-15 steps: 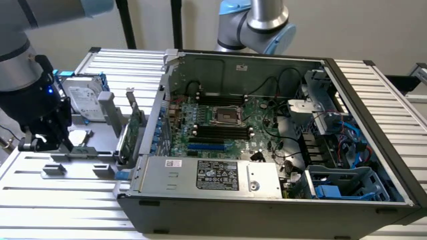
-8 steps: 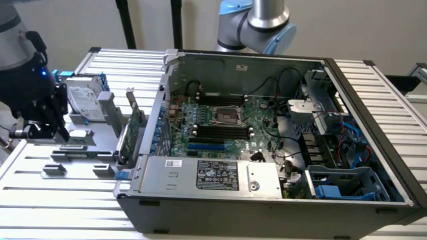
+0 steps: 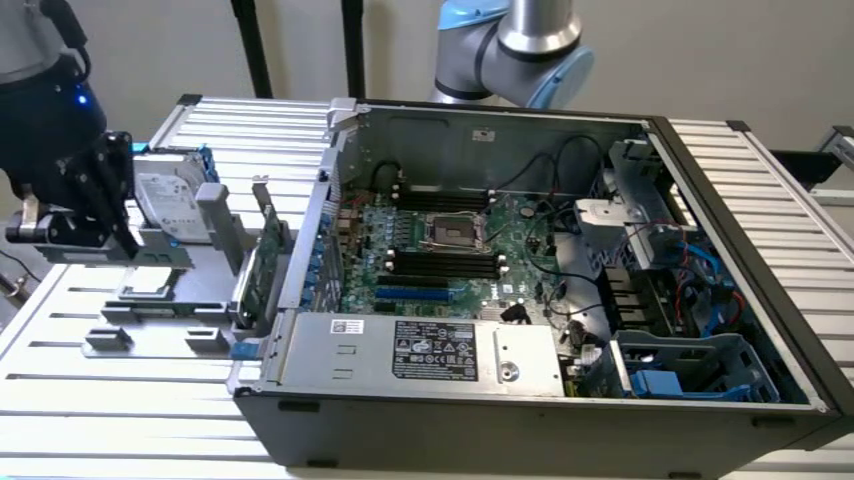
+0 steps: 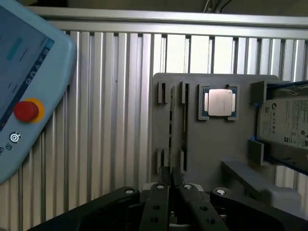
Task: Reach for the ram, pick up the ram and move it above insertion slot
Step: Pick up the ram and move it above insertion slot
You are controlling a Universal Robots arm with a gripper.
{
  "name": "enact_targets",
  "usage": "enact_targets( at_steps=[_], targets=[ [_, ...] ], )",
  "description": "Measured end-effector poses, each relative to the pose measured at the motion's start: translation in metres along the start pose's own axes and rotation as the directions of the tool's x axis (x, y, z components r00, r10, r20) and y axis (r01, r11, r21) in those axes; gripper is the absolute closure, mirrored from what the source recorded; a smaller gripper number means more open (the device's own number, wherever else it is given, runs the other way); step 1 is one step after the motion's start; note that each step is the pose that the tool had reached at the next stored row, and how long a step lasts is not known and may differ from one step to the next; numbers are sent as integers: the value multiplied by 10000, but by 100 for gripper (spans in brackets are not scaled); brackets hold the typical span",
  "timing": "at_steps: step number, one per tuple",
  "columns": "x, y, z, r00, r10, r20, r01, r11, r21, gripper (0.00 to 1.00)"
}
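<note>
Over at the exterior view's left, the gripper hangs above the gray holder on the slatted table. Its fingers are drawn close together, with the ram held between them. The ram looks to be the thin dark strip gripped at the fingertips, already out of the holder's slots.

To carry it cleanly, I'd say the fingers must stay closed on the strip. That way it should lift straight.

Near it in the holder sits a square processor chip, then the hard drive and the upright green card. The drive and card stand tall, so side room is scant and the free way is upward.

Further right is the open computer case. The wall facing the holder has to be cleared, and the black memory slots lie among cables.
</note>
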State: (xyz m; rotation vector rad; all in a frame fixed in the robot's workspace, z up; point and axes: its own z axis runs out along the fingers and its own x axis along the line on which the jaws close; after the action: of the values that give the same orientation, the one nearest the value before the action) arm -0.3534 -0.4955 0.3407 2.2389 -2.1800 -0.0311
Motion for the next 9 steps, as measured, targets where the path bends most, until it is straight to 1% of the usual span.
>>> enact_targets(
  at_steps=[9],
  targets=[
    [-13,-237,-410,10000,-10,0,10,10000,1,87]
  ],
)
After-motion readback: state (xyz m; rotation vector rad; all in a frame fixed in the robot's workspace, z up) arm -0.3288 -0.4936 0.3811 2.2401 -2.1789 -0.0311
